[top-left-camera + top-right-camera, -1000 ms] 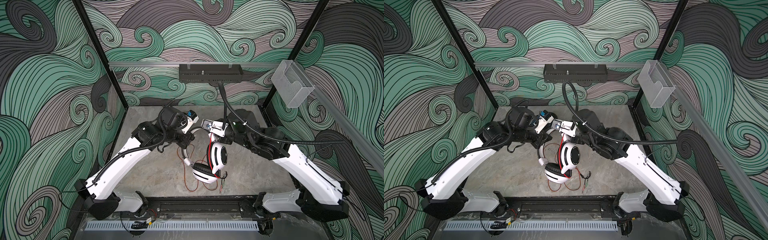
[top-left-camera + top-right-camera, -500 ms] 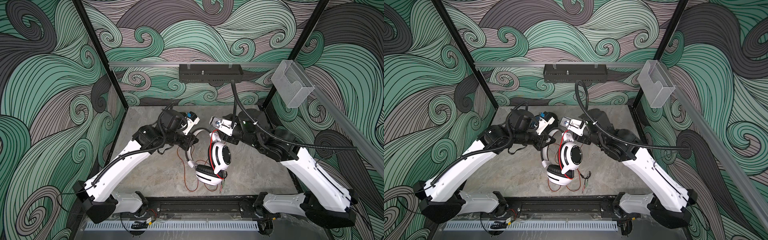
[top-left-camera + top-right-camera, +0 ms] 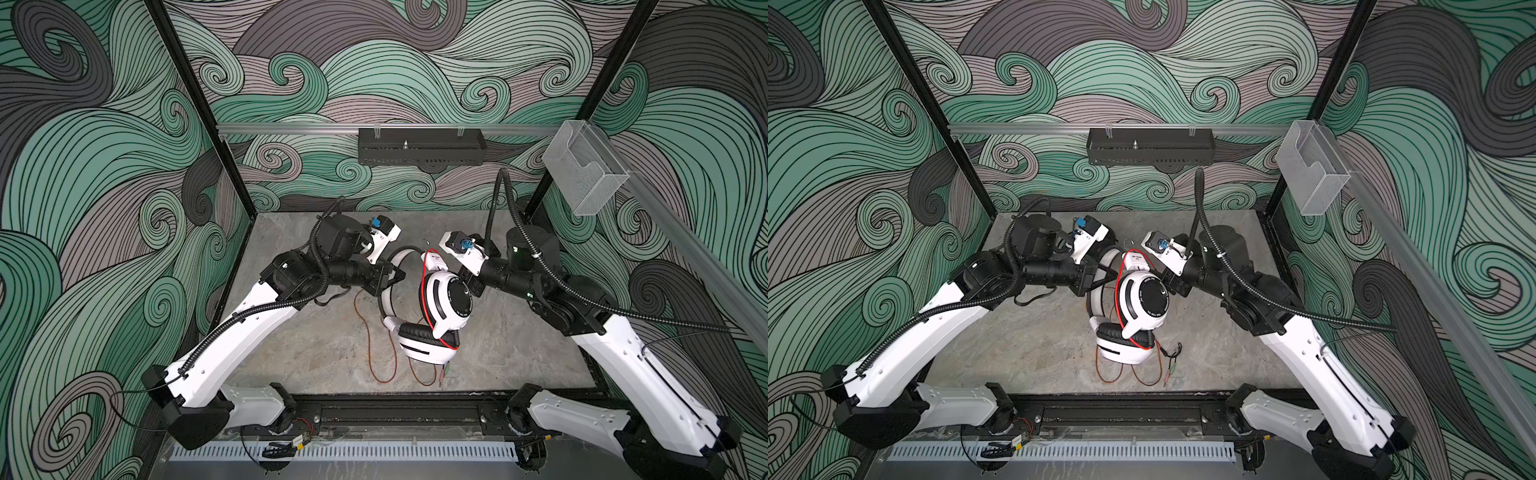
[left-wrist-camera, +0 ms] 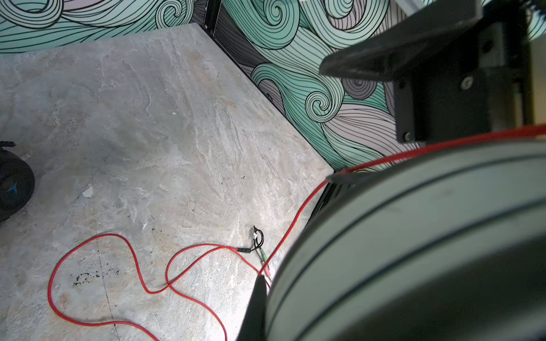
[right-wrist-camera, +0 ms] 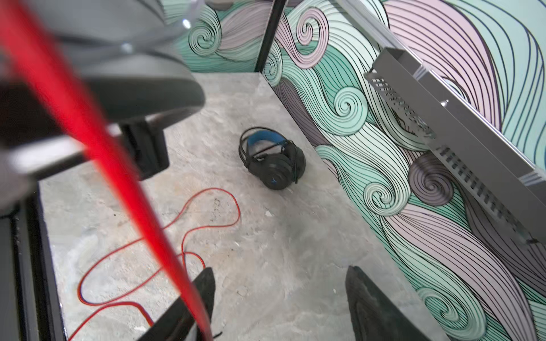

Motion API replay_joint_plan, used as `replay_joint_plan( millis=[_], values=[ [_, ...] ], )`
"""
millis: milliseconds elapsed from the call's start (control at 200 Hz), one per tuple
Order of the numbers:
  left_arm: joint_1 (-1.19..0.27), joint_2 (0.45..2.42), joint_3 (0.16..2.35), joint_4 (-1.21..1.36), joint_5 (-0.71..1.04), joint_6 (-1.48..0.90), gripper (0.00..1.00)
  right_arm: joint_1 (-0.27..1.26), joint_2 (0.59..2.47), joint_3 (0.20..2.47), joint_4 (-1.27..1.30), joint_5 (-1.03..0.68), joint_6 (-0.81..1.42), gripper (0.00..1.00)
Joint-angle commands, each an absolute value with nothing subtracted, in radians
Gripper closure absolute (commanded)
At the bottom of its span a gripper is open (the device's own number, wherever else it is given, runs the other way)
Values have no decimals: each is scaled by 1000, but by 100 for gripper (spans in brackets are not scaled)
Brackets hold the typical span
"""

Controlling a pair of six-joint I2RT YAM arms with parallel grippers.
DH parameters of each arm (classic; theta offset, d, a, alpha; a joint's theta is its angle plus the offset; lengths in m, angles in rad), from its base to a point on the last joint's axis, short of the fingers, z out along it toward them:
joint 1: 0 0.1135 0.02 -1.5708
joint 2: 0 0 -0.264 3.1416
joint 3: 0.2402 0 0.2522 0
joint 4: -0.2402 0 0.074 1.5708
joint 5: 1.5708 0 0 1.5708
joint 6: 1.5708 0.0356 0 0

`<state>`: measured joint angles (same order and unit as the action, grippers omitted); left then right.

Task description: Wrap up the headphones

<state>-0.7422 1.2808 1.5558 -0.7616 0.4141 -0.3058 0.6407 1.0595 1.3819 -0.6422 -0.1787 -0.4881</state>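
My left pincer (image 3: 392,277) is clamped tight on the headband of the white-and-black headphones (image 3: 449,303) and holds them over the middle of the table (image 3: 299,345). In the left wrist view the smooth pale band with thin dark lines fills much of the frame, blurred. The black headphones (image 5: 271,159) are matte, with a blue-lined band. They lie on the table near the swirl-patterned wall, apart from the pair I hold, and I cannot make them out in either top view.

The held pair has one round glossy cup turned upward, a black disc ringed in white. The other cup sits below it with a black padded cushion, and I cannot tell whether it touches the table. A thin red cord (image 3: 424,291) runs over the upper cup and trails into loose loops on the mottled grey, stone-like surface. It ends in small green and pink plugs (image 4: 265,264).

My right pincer (image 5: 279,270) stands wide open just beside the upper cup, gripping nothing. The red cord passes close by one dark fingertip.
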Motion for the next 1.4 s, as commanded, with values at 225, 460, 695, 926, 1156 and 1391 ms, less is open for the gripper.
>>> replay_joint_plan(
  millis=[225, 460, 695, 926, 1156, 1391],
  values=[
    [-740, 1280, 1707, -618, 437, -419, 100, 500, 995, 1190, -228, -557, -150, 27],
    [-742, 1299, 1804, -646, 307, -412, 100, 493, 1012, 1106, -99, -639, -44, 27],
    [-742, 1296, 1818, -569, 191, -472, 100, 493, 1016, 996, 4, -675, 37, 37],
    [-742, 1312, 1862, -538, 104, -542, 100, 494, 1009, 869, 112, -703, 129, 44],
    [-742, 1334, 1892, -503, 40, -598, 100, 511, 1035, 755, 275, -738, 259, 46],
    [-742, 1360, 1930, -497, 16, -611, 100, 541, 1083, 663, 395, -779, 331, 47]
  ],
)
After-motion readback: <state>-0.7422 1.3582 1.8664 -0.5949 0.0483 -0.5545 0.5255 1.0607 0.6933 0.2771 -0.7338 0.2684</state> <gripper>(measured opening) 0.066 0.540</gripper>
